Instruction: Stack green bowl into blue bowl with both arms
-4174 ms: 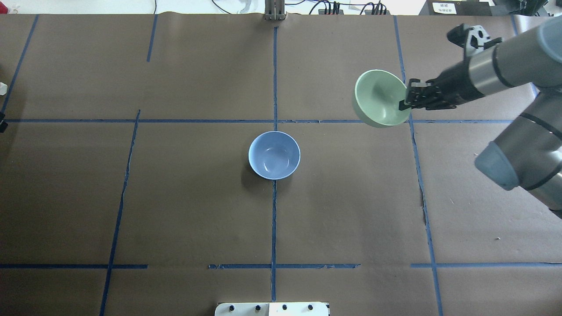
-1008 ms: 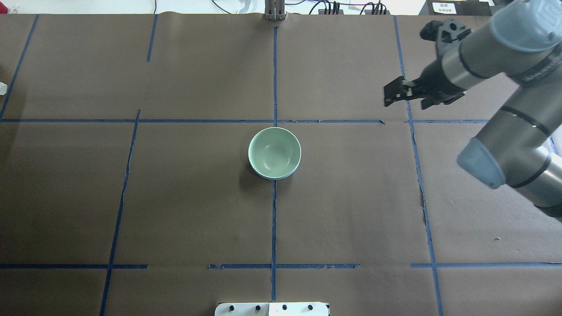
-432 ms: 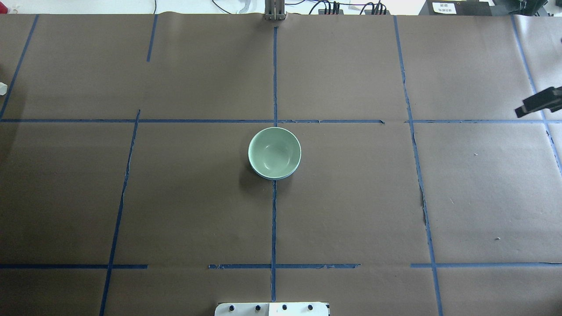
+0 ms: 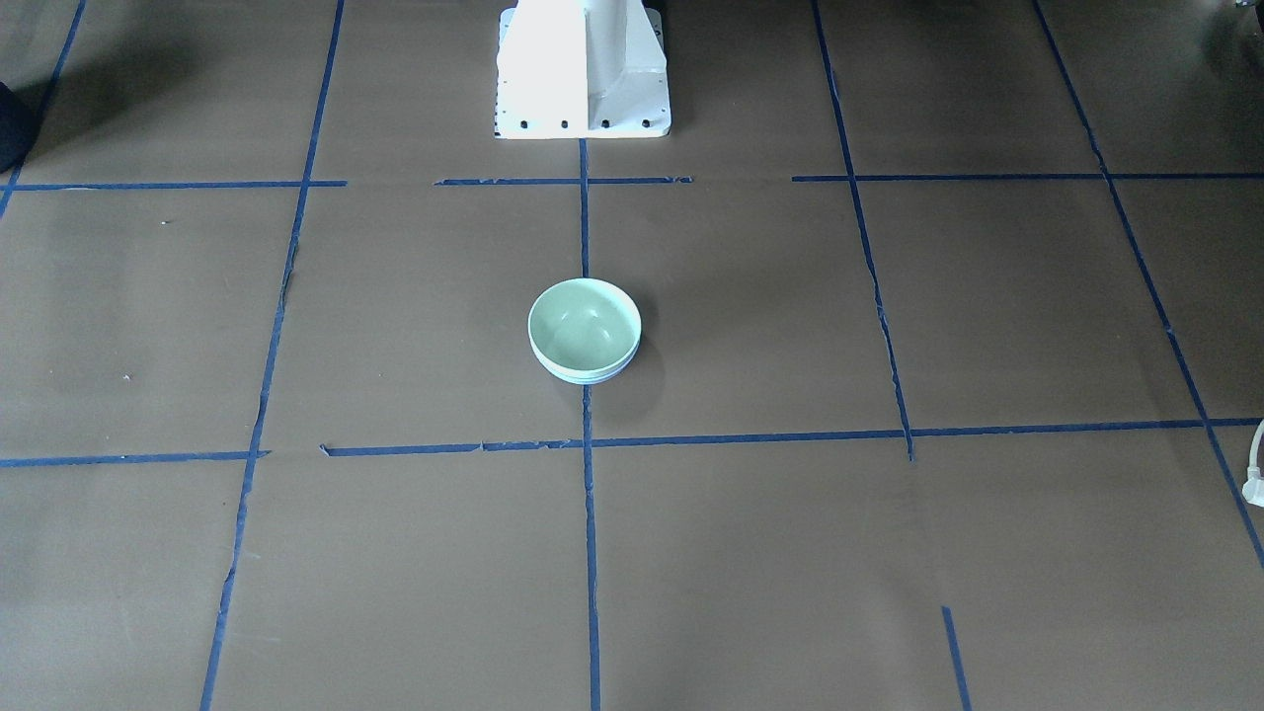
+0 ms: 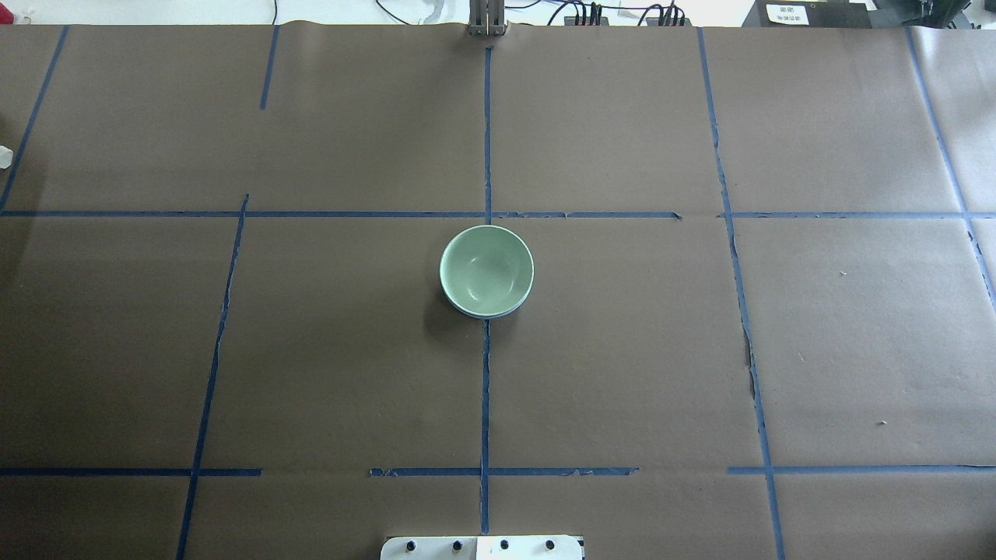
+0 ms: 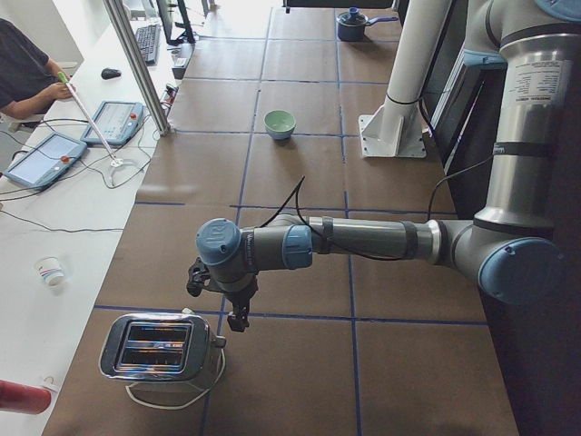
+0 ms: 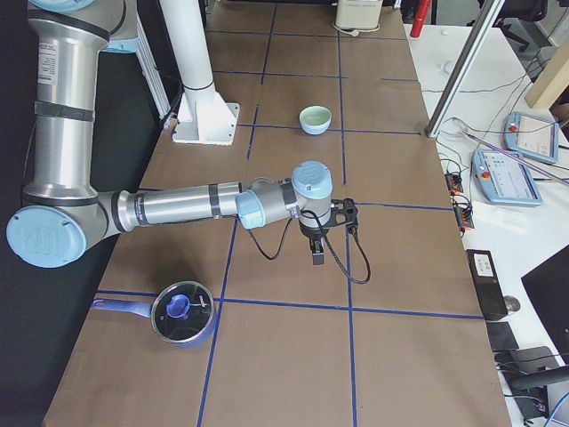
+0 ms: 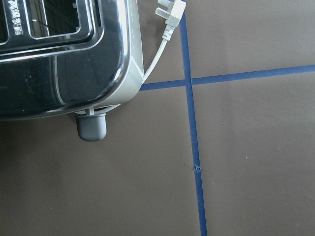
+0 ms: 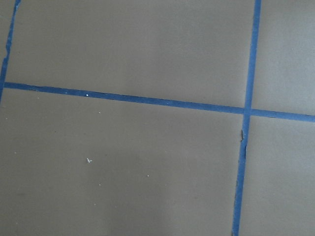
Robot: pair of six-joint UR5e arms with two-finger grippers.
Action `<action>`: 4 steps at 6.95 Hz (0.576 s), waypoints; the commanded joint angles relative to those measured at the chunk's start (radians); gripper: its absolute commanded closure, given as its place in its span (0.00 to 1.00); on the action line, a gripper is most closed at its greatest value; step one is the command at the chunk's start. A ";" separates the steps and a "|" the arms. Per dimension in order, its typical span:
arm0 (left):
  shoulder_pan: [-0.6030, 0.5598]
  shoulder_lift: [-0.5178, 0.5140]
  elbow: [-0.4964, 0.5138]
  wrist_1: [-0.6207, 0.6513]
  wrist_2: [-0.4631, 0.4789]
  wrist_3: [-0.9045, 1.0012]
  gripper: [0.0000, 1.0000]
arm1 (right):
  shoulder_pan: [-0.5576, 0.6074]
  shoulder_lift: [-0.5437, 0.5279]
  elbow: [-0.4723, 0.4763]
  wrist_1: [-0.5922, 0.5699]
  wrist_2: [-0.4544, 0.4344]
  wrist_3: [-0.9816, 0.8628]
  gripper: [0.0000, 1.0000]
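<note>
The green bowl (image 5: 486, 270) sits nested inside the blue bowl at the table's centre. Only a thin blue edge (image 5: 476, 314) shows under it. The stack also shows in the front view (image 4: 583, 326) and both side views (image 6: 280, 122) (image 7: 315, 117). No gripper shows in the overhead or front view. My left gripper (image 6: 238, 320) hangs far from the bowls, over the table by a toaster. My right gripper (image 7: 317, 258) hangs over bare table, also far from the bowls. I cannot tell whether either is open or shut.
A chrome toaster (image 6: 159, 350) with a white plug (image 8: 170, 19) stands under the left wrist. A blue lidded pot (image 7: 182, 313) sits near the right arm. The white pedestal (image 4: 583, 69) stands behind the bowls. An operator (image 6: 23, 68) sits at a side desk.
The right arm carried the green bowl, set it in the blue bowl, then drew back to the right and left the overhead view. The bowls have not moved in the last second.
</note>
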 commanded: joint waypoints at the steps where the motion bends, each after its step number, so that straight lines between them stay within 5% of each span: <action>1: 0.000 0.007 0.001 -0.004 0.000 0.000 0.00 | 0.120 0.004 -0.089 0.000 0.017 -0.069 0.00; 4: 0.000 0.010 0.002 -0.003 0.000 -0.002 0.00 | 0.154 -0.003 -0.175 -0.060 0.071 -0.206 0.00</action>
